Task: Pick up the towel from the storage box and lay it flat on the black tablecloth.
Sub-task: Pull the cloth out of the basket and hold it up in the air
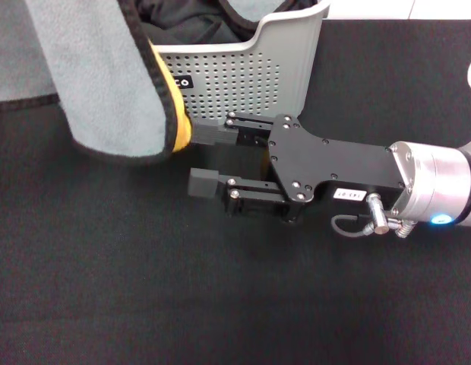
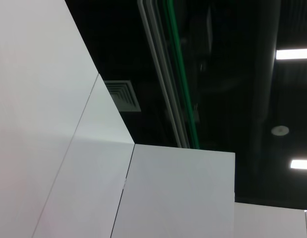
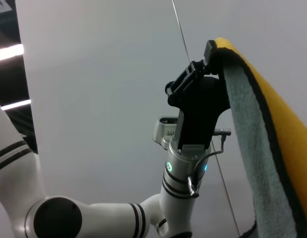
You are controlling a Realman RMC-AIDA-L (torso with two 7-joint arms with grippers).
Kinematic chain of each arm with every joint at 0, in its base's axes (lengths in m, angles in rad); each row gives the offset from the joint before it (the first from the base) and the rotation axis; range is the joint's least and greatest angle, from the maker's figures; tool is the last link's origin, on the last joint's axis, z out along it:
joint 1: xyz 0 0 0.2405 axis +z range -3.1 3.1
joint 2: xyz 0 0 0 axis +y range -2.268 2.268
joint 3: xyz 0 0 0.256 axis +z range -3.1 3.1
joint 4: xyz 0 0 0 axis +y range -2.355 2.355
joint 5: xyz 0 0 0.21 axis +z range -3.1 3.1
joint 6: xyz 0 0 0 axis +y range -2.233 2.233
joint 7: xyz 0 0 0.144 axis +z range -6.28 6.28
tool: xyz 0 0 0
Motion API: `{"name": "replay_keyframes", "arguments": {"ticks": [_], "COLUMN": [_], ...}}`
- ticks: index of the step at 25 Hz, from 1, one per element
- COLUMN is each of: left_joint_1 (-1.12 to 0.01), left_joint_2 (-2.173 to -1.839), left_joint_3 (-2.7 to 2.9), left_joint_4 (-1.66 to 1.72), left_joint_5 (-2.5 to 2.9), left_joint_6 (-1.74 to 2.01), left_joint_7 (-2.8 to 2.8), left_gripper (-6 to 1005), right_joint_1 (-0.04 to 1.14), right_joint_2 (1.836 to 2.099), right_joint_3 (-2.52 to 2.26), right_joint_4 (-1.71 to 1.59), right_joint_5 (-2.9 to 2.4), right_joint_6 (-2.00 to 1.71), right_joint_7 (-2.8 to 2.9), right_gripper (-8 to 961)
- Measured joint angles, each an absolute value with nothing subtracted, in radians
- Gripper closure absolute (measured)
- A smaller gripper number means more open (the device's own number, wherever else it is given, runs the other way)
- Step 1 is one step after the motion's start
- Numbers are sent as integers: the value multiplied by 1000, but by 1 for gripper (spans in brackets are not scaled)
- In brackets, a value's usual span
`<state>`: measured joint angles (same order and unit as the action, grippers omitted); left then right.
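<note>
Right claw (image 1: 203, 158): matte black plate body, silver screws, small white label, two blocky black fingers. Wrist: silver cylinder, blue light, grey cable. Left claw (image 3: 211, 50): black; white arm, black joint bands.

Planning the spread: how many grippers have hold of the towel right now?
1. The left gripper, raised high, is shut on the towel's top edge. The right gripper is open in front of the storage box, beside the towel's hanging corner, gripping nothing.

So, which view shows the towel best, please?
The head view: the towel hangs broad beside the storage box, near the open right gripper. The right wrist view shows one edge pinched by the left gripper; the left wrist view, nothing.
</note>
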<state>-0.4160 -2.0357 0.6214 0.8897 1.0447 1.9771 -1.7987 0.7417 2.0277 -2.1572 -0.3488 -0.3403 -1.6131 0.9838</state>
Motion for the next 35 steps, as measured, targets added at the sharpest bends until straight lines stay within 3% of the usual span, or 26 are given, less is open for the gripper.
{"name": "replay_keyframes", "arguments": {"ticks": [22, 35], "left_joint_1": [-446, -446], "left_joint_2": [-2054, -2058], "left_joint_3": [643, 643], "left_joint_4": [888, 888], "left_joint_5": [1037, 1043], "left_joint_6": [1979, 1979], "left_joint_7": [-1789, -1789], "left_gripper": [992, 991], "right_joint_1": [755, 743], "right_joint_2": [2028, 2028], "right_joint_3": [-2180, -2171], "right_joint_4": [-384, -387], "right_joint_5": [-335, -327], "right_joint_6": [-1468, -1464], "right_joint_7": [1027, 1002], "right_gripper": [348, 700]}}
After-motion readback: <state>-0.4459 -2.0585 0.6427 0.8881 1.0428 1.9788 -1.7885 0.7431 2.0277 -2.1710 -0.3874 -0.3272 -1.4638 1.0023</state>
